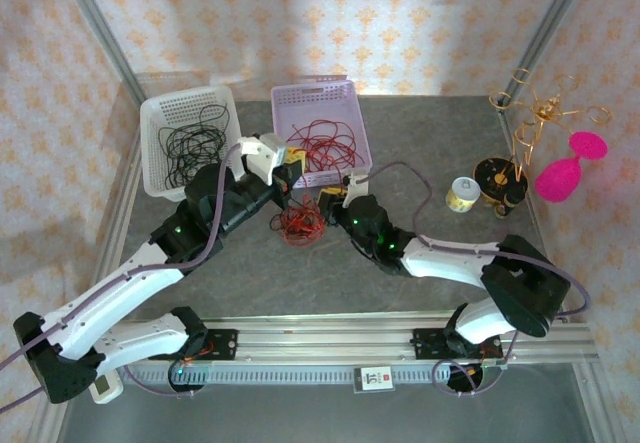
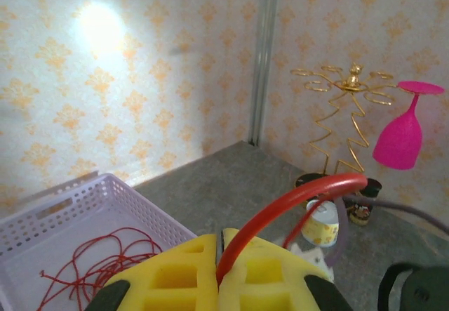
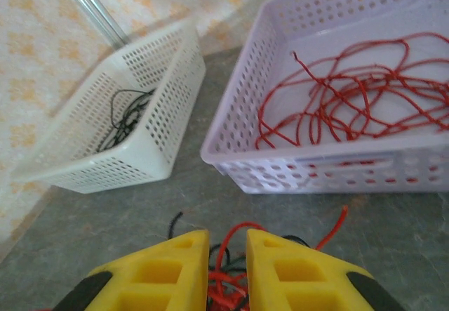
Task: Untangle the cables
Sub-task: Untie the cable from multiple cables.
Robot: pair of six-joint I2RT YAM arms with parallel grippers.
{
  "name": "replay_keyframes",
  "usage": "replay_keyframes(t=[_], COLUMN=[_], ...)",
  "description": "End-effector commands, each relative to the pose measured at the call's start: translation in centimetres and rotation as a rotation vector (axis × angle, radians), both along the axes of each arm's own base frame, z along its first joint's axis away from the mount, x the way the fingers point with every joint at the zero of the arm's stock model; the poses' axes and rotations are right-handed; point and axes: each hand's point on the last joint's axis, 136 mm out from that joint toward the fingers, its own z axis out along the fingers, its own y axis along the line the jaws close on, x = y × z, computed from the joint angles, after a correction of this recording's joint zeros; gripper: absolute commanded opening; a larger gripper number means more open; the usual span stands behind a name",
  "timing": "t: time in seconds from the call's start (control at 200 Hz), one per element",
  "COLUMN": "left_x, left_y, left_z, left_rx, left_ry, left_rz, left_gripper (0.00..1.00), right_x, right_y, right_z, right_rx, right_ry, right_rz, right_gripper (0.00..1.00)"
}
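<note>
red cables (image 1: 301,223), knotted clump — black strands (image 3: 175,221) within

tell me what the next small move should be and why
Probably close the right gripper on the tangled clump to anchor it: the jaws stand narrowly apart with strands between them, while the left gripper is shut on a red cable arching out, ready to be pulled free.
</note>
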Motion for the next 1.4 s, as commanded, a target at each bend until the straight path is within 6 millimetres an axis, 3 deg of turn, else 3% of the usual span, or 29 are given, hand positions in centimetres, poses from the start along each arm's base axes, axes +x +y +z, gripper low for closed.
replay_keyframes(t=[0.0,0.175,0.285,0.375,0.45,0.531,0.661,0.796,0.966,1.066,1.176,1.396], left_x=[-0.2,0.0,0.3,0.6,0.4,0.2,-0.1,-0.4,-0.6,-0.6,-0.7,-0.9], left_y=[1.4,2.7,3.3,3.3,3.0,2.5,2.3,2.4,2.3,2.4,2.9,4.4], left_z=[2.7,4.7,5.4,5.2,4.8,4.6,4.8,5.1,5.1,5.3,6.3,9.8], left_rx=[-0.045,-0.077,-0.086,-0.084,-0.088,-0.094,-0.117,-0.125,-0.134,-0.134,-0.14,-0.158], left_ry=[-0.018,-0.028,-0.023,-0.007,0.003,0.012,0.017,0.016,0.027,0.028,0.007,-0.081], left_rz=[0.061,0.124,0.162,0.174,0.153,0.126,0.104,0.094,0.08,0.084,0.104,0.162], left_gripper=[0.0,0.0,0.0,0.0,0.0,0.0,0.0,0.0,0.0,0.0,0.0,0.0], right_x=[0.4,0.0,-0.9,-3.4,-6.2,-7.6,-7.8,-6.1,-1.9,0.7,1.8,1.7], right_y=[-1.2,-2.2,-2.9,-2.5,-1.4,0.4,4.1,6.3,7.4,8.1,7.6,4.6], right_z=[-1.8,-5.0,-5.9,-3.2,0.9,3.2,4.4,4.9,3.9,1.6,-2.3,-6.7], right_rx=[0.008,-0.03,-0.033,0.02,0.057,-0.018,-0.132,-0.099,-0.038,-0.075,-0.133,-0.109], right_ry=[0.028,0.088,0.127,0.014,-0.179,-0.303,-0.364,-0.382,-0.335,-0.248,-0.15,-0.007], right_rz=[-0.075,-0.108,-0.104,0.059,0.256,0.415,0.596,0.62,0.496,0.415,0.357,0.212], right_gripper=[0.21,0.21,0.35,0.52,0.66,0.71,0.72,0.72,0.59,0.42,0.3,0.25])
